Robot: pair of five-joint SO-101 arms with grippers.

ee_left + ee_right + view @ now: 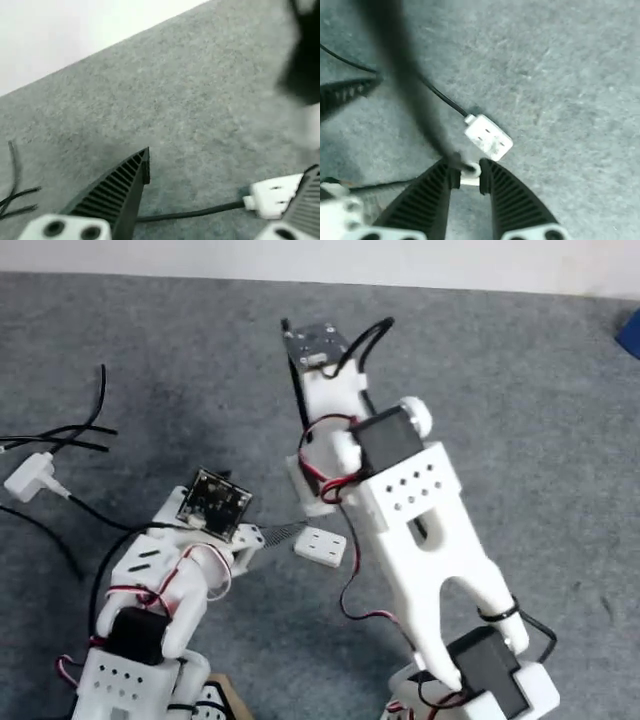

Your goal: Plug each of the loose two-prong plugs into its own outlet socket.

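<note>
Evidently nothing is plugged in yet: the right gripper [468,167] is pinched tight on a thin black cable near one white plug [469,173] close to the outlet socket [488,136], the left gripper [230,162] gapes wide beside it, holding nothing, and a second plug [30,478] lies well apart, so both insertions remain.
</note>
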